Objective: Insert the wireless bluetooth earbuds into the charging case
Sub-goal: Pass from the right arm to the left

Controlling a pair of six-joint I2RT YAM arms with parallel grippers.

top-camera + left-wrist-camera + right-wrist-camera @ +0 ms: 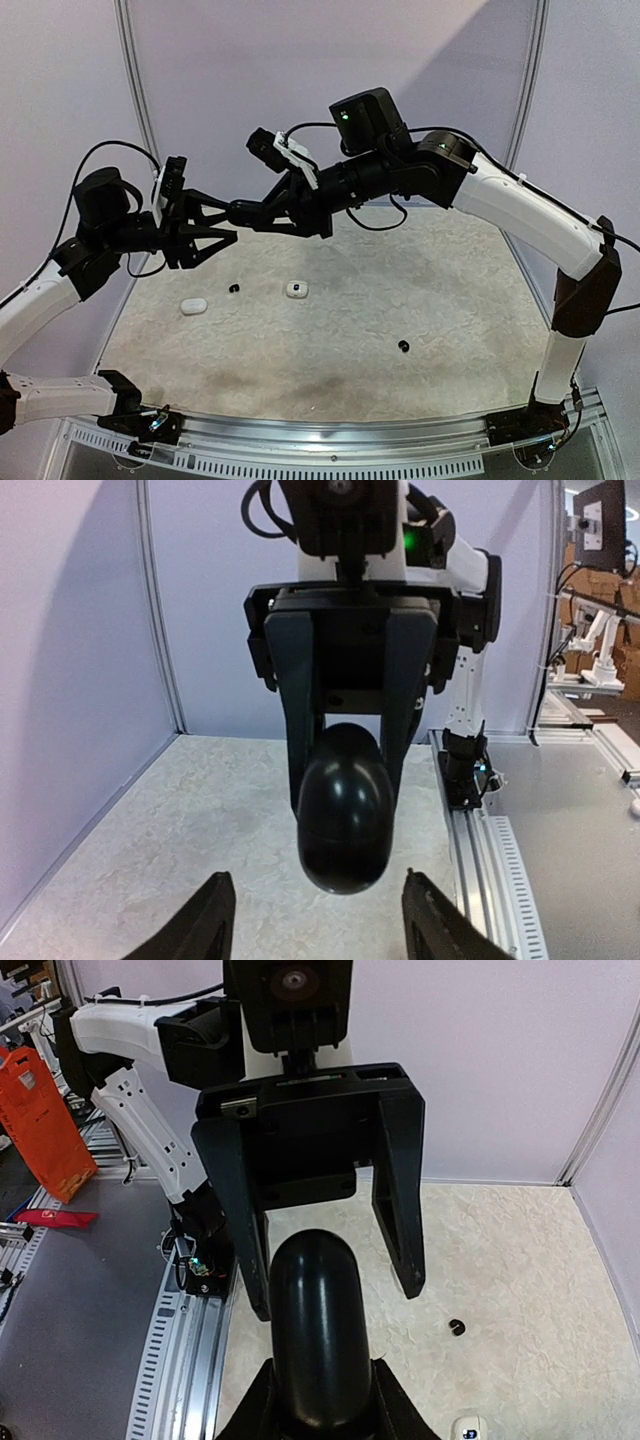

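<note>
Hovering high above the desk, the two arms meet tip to tip. The right fingers pinch a black case by one end, and its free rounded end points toward the left arm. The left fingers are spread wide, one on each side of that rounded end, and from where I stand they seem clear of it. Down on the desk lie two loose black earbuds. The first earbud sits between a white case and a white piece with a dark spot. The second earbud lies alone, nearer the front edge and well apart from the rest.
</note>
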